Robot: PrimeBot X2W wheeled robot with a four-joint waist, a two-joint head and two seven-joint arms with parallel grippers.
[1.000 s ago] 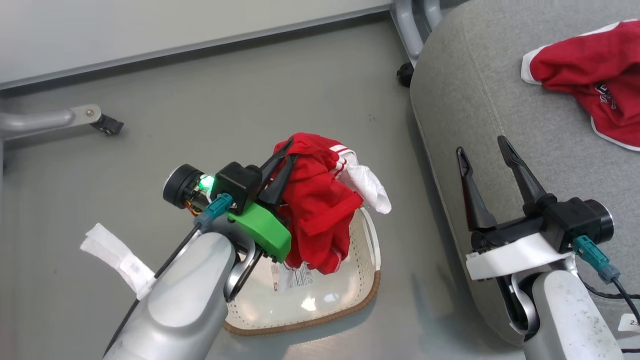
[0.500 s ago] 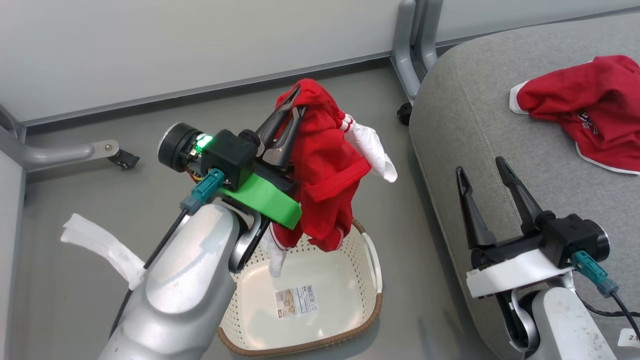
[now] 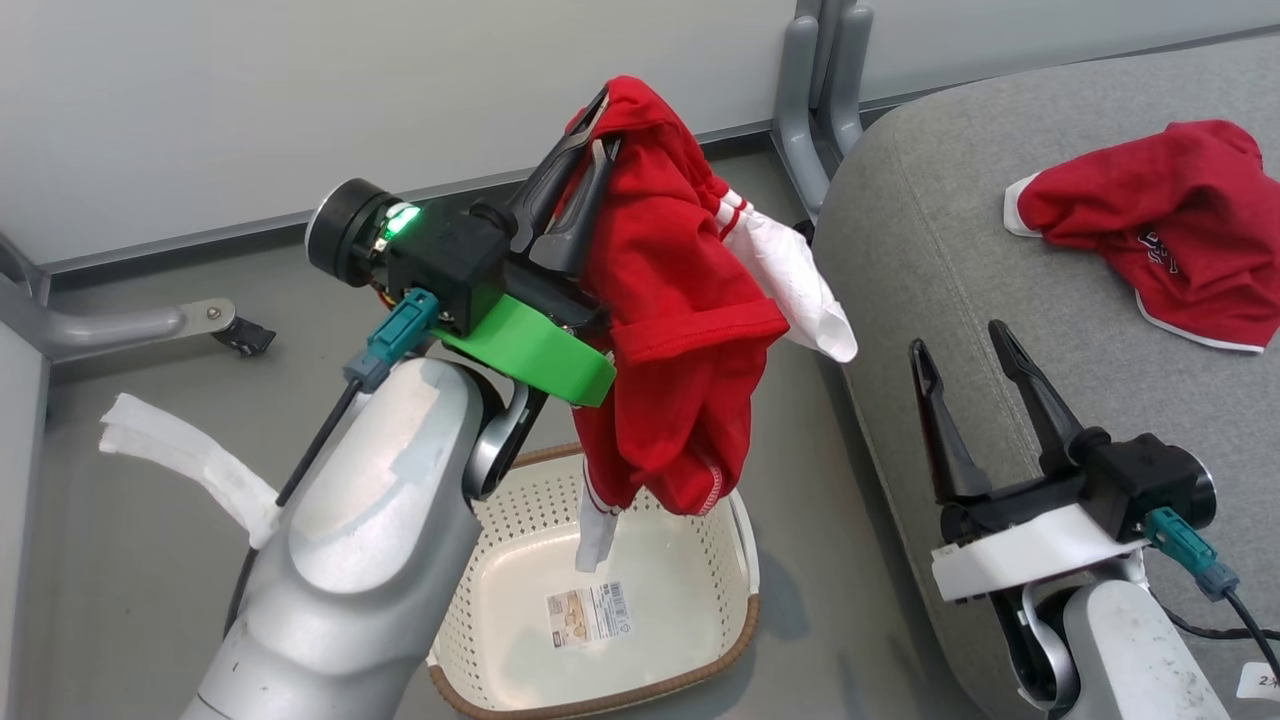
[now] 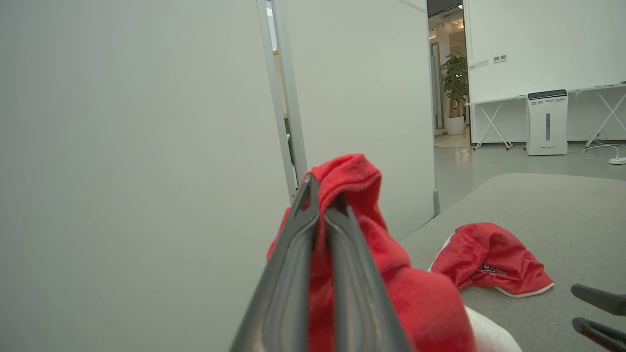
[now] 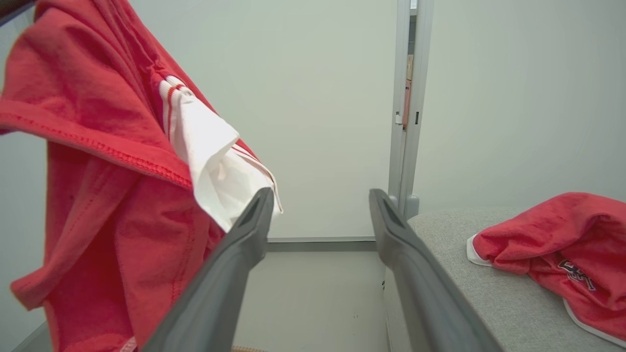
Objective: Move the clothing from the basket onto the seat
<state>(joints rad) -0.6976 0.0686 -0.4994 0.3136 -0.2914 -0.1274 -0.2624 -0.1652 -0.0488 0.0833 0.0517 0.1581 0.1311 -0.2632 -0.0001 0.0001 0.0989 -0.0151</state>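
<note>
Red shorts (image 3: 680,330) hang from my L fingers (image 3: 600,150), which are clamped on them, up above basket (image 3: 735,570). R fingers (image 3: 940,420) apart, empty, by seat (image 3: 920,250). Jersey (image 3: 1170,230) lies on seat.

Right end effector (image 5: 321,195): two dark fingers rise from the bottom edge, spread wide apart, with nothing between them.
Shorts (image 5: 98,205): red, hanging at the left; a white pocket lining (image 5: 210,161) sticks out just beside the left finger's tip.
Seat (image 5: 455,293): grey fabric, at the lower right.
Jersey (image 5: 562,244): red with white trim, crumpled on the seat, dark lettering showing.
Backdrop: pale wall (image 5: 318,98), grey upright post (image 5: 406,98), grey floor (image 5: 313,293).
</note>
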